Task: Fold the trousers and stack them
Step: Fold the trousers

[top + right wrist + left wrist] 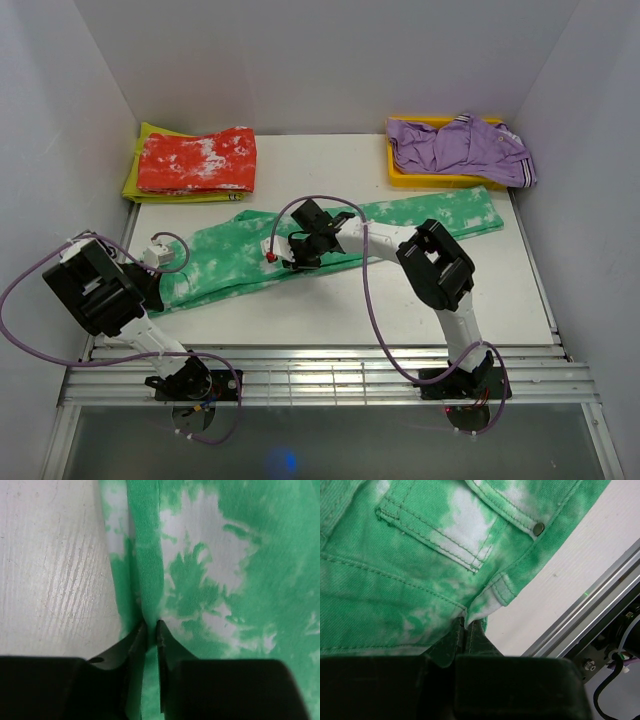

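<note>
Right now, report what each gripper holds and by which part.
The left gripper pinches the trousers at a waist-end corner near the pocket; right gripper pinches a raised fold along one leg's edge.

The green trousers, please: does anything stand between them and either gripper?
Nothing visible does. The left gripper is pinched shut on the waistband corner of the trousers, and the right gripper is pinched on a raised fold of cloth along their edge.
</note>
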Controlling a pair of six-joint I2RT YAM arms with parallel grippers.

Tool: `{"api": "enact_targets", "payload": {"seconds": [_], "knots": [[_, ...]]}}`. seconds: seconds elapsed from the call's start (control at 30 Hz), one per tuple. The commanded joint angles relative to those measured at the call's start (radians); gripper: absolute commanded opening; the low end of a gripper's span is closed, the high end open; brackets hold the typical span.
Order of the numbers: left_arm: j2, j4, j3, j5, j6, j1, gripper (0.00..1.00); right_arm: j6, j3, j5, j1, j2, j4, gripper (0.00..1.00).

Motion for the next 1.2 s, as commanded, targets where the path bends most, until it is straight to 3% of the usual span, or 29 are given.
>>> {"api": "enact_targets", "payload": {"seconds": [0.0,0.03,0.53,0.63,0.7,0.73,1.03,1.1,1.13,1.17], "knots": [[0.025,0.129,0.004,-0.103,0.044,0.013,0.00,-0.013,-0.024,0.077,-0.007,-0.012,0.022,0.13],[0.026,0.128,0.006,-0.106,0.044,0.012,0.00,-0.009,-0.019,0.074,-0.009,-0.018,0.021,0.08],[0.039,0.124,0.016,-0.116,0.044,0.019,0.00,-0.019,0.015,0.066,-0.020,-0.127,-0.090,0.08],[0.040,0.123,0.015,-0.116,0.044,0.021,0.00,-0.018,0.015,0.063,-0.024,-0.121,-0.108,0.27],[0.037,0.123,0.015,-0.116,0.045,0.021,0.00,-0.019,0.016,0.070,-0.024,-0.107,-0.107,0.20],[0.037,0.123,0.013,-0.118,0.044,0.021,0.00,-0.018,0.019,0.070,-0.026,-0.098,-0.107,0.08],[0.033,0.120,0.019,-0.120,0.050,0.023,0.00,-0.028,0.047,0.072,-0.034,-0.069,-0.118,0.08],[0.034,0.120,0.022,-0.121,0.050,0.023,0.00,-0.030,0.042,0.060,-0.035,-0.066,-0.128,0.15],[0.034,0.120,0.022,-0.121,0.051,0.023,0.00,-0.033,0.047,0.052,-0.035,-0.063,-0.140,0.29],[0.034,0.120,0.022,-0.121,0.052,0.023,0.00,-0.042,0.050,0.044,-0.035,-0.058,-0.169,0.34]]}}
